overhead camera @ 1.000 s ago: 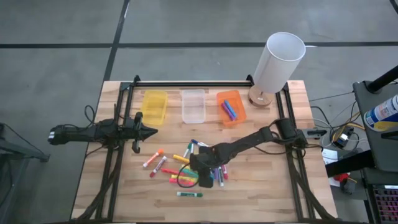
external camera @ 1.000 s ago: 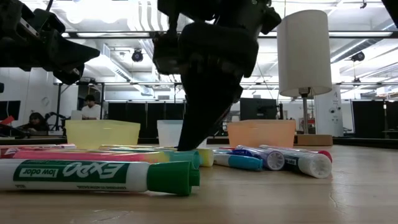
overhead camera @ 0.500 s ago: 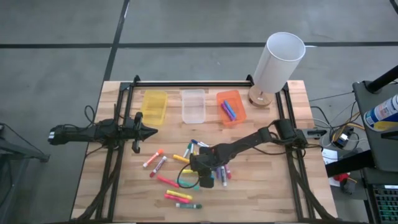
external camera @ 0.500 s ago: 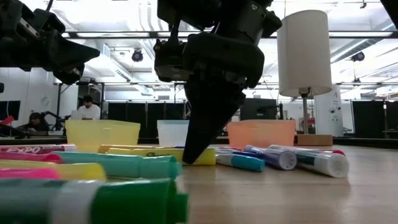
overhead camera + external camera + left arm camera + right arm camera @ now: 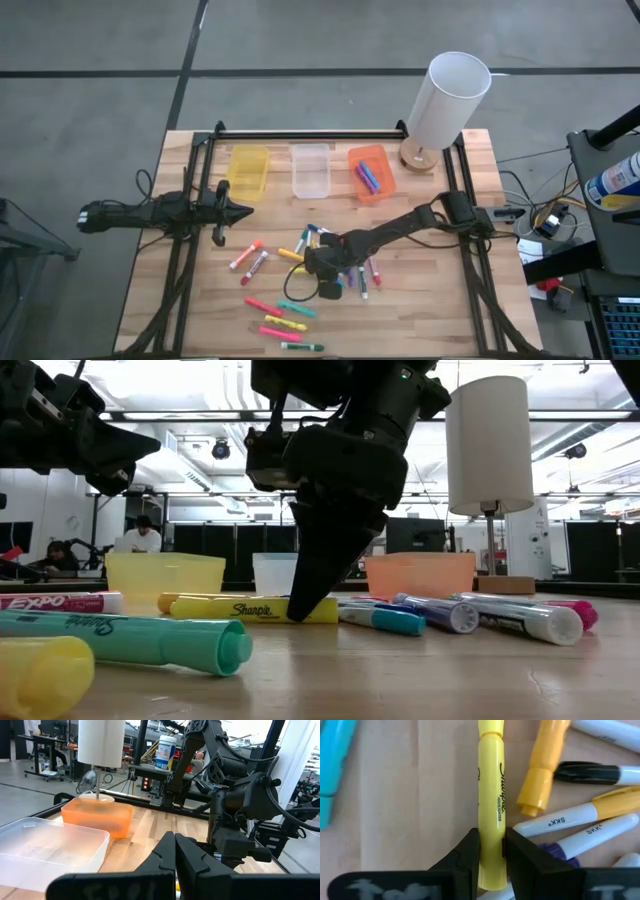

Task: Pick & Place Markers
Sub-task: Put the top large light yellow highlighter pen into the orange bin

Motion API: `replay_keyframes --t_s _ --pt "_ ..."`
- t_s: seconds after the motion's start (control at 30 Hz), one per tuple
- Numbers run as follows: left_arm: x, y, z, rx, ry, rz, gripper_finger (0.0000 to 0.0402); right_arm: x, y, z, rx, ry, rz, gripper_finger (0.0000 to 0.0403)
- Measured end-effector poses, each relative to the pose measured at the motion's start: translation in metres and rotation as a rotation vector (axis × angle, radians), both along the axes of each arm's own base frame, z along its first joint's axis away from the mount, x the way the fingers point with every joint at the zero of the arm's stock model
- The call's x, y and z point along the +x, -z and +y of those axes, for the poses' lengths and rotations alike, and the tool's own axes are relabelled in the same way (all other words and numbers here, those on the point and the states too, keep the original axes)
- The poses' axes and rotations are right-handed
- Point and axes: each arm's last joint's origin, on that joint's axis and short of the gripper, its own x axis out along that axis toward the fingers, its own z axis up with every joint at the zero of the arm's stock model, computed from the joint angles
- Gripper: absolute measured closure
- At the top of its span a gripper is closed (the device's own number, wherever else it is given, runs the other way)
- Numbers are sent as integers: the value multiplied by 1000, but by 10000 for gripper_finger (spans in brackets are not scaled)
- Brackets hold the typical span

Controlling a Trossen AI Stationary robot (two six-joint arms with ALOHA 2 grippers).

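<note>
From above, the right end effector (image 5: 318,272) sits low over the loose pile of markers (image 5: 330,262) in the middle of the table (image 5: 420,310), on the near side of the orange bin (image 5: 371,172), which already has a couple of blue and purple markers in it, so I'd guess that's where sorted ones go. The yellow bin (image 5: 248,170) and clear bin (image 5: 310,169) sit further along the same row from the orange bin. The left end effector (image 5: 240,211) is parked off near the yellow bin with its fingers pinched fully together and nothing in them, just waiting. From table height, the right end effector (image 5: 305,605) points down with its tip right at a yellow highlighter (image 5: 255,609) lying flat in front of the bins. The left wrist view just shows its own closed fingers and the orange bin (image 5: 97,817) beyond. The right wrist view is the good one: the fingers straddle the yellow highlighter (image 5: 491,800), one on each side and narrowed to about its width, looks like they're squeezing onto it, lined up across the barrel so it lifts cleanly away from the orange marker (image 5: 541,767) beside it.
</note>
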Motion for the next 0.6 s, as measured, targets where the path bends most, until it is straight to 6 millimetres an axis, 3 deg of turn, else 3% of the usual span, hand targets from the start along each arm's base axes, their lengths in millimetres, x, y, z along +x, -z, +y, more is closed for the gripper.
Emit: replay_keyframes --t_s 0.6 --pt "0 0 0 0 0 0 401 4 -6 1 0 -1 -16 336"
